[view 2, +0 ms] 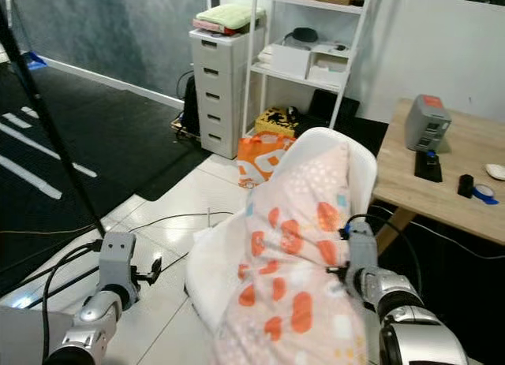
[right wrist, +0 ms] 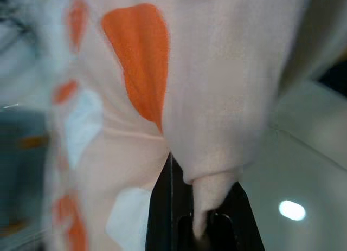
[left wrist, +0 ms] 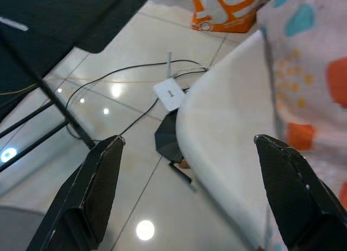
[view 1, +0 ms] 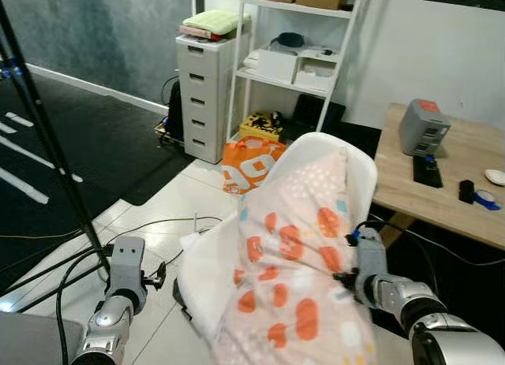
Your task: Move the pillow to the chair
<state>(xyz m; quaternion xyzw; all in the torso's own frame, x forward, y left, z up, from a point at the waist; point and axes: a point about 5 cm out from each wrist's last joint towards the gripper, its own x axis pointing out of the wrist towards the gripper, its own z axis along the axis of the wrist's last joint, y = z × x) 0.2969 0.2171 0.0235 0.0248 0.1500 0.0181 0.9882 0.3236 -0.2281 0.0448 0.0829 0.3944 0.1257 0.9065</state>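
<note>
Left eye view. The pillow (view 1: 296, 262), pale pink with orange, white and blue spots, fills the lower centre of the frame and lies against the white chair (view 1: 359, 164), whose curved back rises just behind its top edge. The right gripper (view 1: 353, 262) sits at the pillow's right edge, lower right of the frame, pressed into the fabric. The left gripper (view 1: 155, 277) is at lower left, apart from the chair, over the pale tiled floor (view 1: 170, 203). A black cable (view 1: 162, 223) loops across the tiles. An orange bag (view 1: 248, 164) stands at centre, with a white drawer unit (view 1: 201, 97) and a white shelf rack (view 1: 304, 61) behind it. A wooden table (view 1: 461, 184) occupies the right edge, with a grey device (view 1: 424, 127) on it.

Right eye view. Same scene, shifted slightly; the pillow rests on the chair seat and leans on its back.

Left wrist view. The two black fingers (left wrist: 100, 191) stand wide apart with nothing between them. The chair's white edge and the pillow lie at the right of the frame, and a small white box (left wrist: 169, 94) lies on the tiles at upper centre.

Right wrist view. The black fingers (right wrist: 162, 207) at lower centre are closed narrowly on a fold of the pillow's pink fabric, which covers most of the frame.
</note>
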